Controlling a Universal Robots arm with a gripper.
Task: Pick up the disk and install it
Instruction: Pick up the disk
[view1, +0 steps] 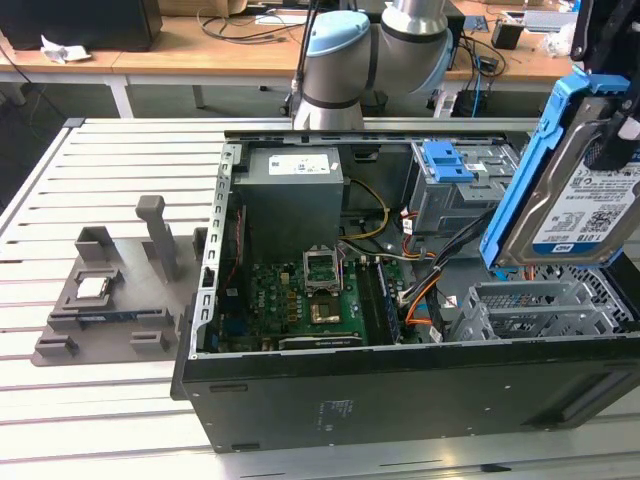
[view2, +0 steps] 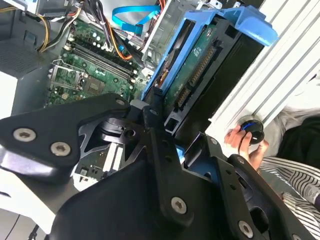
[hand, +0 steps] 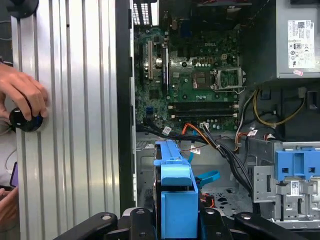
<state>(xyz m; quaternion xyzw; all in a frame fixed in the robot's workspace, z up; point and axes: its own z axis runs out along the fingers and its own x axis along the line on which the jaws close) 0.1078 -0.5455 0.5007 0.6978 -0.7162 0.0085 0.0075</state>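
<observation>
Above the open computer case (view1: 400, 390), the gripper (hand: 177, 221) clamps the disk (view1: 575, 195) between its fingers.

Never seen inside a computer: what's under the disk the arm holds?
Below the raised disk, the exterior view shows grey metal drive bays and bundled cables in the open case. In the first wrist view the disk covers whatever lies straight beneath it.

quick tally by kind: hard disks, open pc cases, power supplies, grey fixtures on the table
disk: 1
open pc case: 1
power supply: 1
grey fixture: 1
total: 4
</observation>
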